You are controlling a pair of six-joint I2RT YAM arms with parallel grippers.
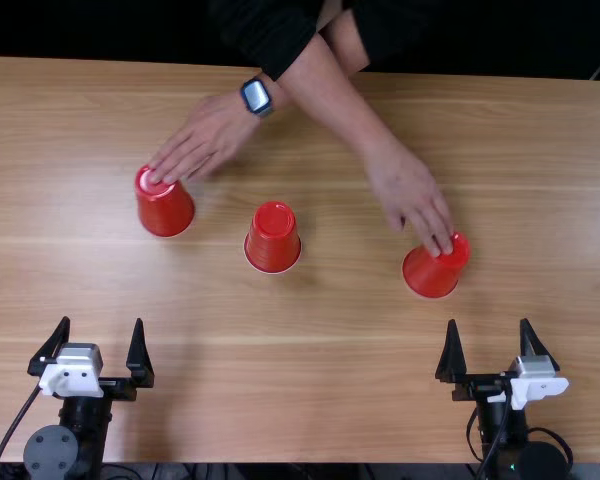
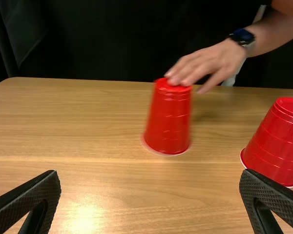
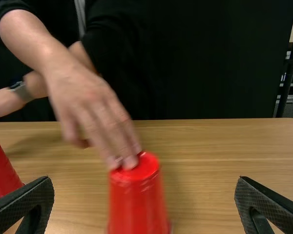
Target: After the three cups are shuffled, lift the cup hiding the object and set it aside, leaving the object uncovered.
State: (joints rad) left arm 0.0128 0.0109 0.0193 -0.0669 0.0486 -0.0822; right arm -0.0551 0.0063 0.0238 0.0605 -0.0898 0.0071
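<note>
Three red cups stand upside down on the wooden table point(image 1: 310, 340). The left cup point(image 1: 163, 202) point(image 2: 168, 117) has a person's hand point(image 1: 202, 137) point(image 2: 208, 63) resting on its top. The middle cup point(image 1: 273, 237) point(image 2: 277, 141) stands untouched. The right cup point(image 1: 436, 267) point(image 3: 136, 196) is under the fingertips of the person's other hand point(image 1: 410, 192) point(image 3: 90, 112); the two forearms cross. My left gripper point(image 1: 94, 349) is open near the front left edge, well short of the cups. My right gripper point(image 1: 488, 349) is open near the front right, just in front of the right cup. No ball shows.
The person in black sleeves leans over the far edge, a watch point(image 1: 257, 96) point(image 2: 242, 36) on the wrist above the left cup. Bare table lies between the cups and the grippers.
</note>
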